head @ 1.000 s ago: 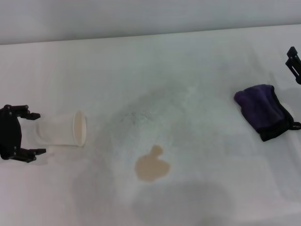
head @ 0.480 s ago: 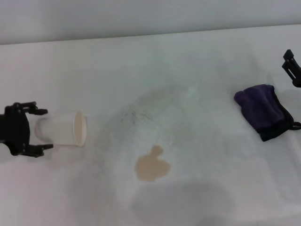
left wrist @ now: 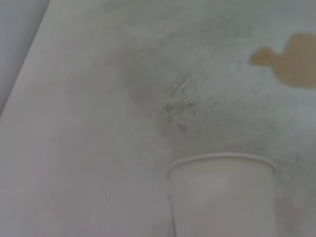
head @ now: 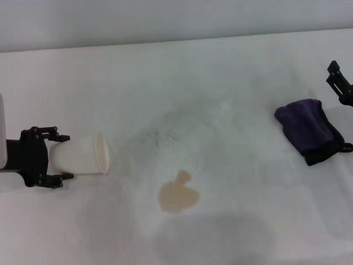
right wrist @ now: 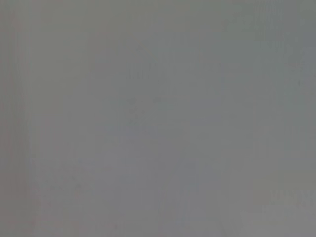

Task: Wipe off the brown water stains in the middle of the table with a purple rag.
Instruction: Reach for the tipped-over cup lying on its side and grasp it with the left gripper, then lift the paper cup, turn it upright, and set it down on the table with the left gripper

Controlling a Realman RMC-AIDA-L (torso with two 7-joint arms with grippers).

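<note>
The brown water stain [head: 177, 196] is a tan puddle with a small knob, in the middle of the white table [head: 220, 83]; it also shows in the left wrist view [left wrist: 291, 64]. The purple rag [head: 309, 130] lies bunched at the right, with a black edge and loop. My right gripper [head: 339, 83] is at the right edge, just behind the rag and apart from it. My left gripper [head: 58, 156] is at the left, open, its fingers on either side of the base of a white paper cup [head: 80, 156] that lies on its side.
The cup's rim [left wrist: 222, 160] points toward the stain. Faint grey scuffs [head: 162, 135] mark the tabletop behind the stain, right of the cup. A grey wall runs behind the table's far edge. The right wrist view shows only plain grey.
My left gripper has moved right, around the cup's base, and the cup has shifted a little right. My right gripper has edged slightly left. Rag and stain have not moved.
</note>
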